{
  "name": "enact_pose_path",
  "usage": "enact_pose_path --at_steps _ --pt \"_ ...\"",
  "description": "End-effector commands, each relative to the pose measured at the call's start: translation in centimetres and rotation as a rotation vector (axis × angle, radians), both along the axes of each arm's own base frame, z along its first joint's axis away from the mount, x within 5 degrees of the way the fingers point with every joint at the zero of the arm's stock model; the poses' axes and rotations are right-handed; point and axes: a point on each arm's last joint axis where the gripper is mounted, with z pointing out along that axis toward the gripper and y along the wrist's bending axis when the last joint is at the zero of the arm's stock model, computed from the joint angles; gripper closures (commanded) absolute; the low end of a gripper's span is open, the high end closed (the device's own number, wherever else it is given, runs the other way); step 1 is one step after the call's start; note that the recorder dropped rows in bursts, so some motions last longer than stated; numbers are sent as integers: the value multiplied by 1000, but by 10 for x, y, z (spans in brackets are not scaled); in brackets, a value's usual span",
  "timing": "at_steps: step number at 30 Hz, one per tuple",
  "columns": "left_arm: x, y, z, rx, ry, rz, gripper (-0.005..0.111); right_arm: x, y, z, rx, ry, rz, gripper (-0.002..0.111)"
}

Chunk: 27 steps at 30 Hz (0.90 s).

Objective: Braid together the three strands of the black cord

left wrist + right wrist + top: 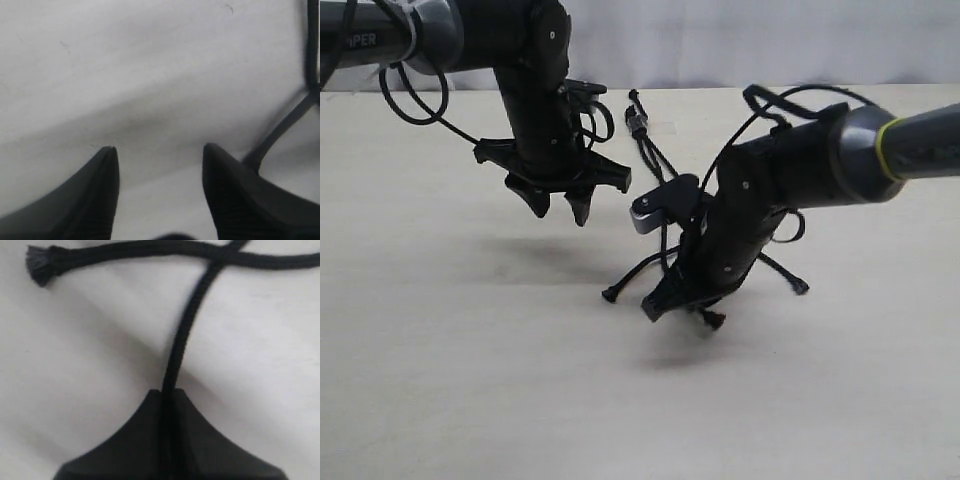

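Observation:
The black cord's bound end with its small clamp (638,122) lies at the back of the table, and the three strands run toward me from it. My right gripper (692,303) (167,392) is low over the table, shut on one strand (187,325), whose knobby tip (713,320) pokes out below the fingers. A second strand (632,275) (125,251) crosses the held one and ends in a frayed tip on the left. The third strand (790,278) trails off to the right. My left gripper (560,205) (160,155) hangs open above the table, left of the cord, holding nothing.
Pale tabletop (470,380) spreads all round the cord. Glossy cables (415,95) loop off the left arm, and more hang at the right arm (790,100). In the left wrist view a strand (280,132) passes beside one finger (225,185) without touching it.

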Motion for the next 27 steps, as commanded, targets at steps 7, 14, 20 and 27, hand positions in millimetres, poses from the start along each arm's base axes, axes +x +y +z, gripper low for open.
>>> enact_pose_path --at_steps 7,14,20,27 --pt "-3 0 -5 -5 -5 3 58 56 -60 1 -218 -266 178 104" --pt "-3 -2 -5 -8 -15 0 58 68 -75 -37 -174 -236 43 104" --pt "-4 -9 -16 0 6 -19 59 52 -66 -46 -41 -28 -91 104" --pt "-17 -40 -34 -21 31 -109 107 19 -45 -45 235 247 -140 104"
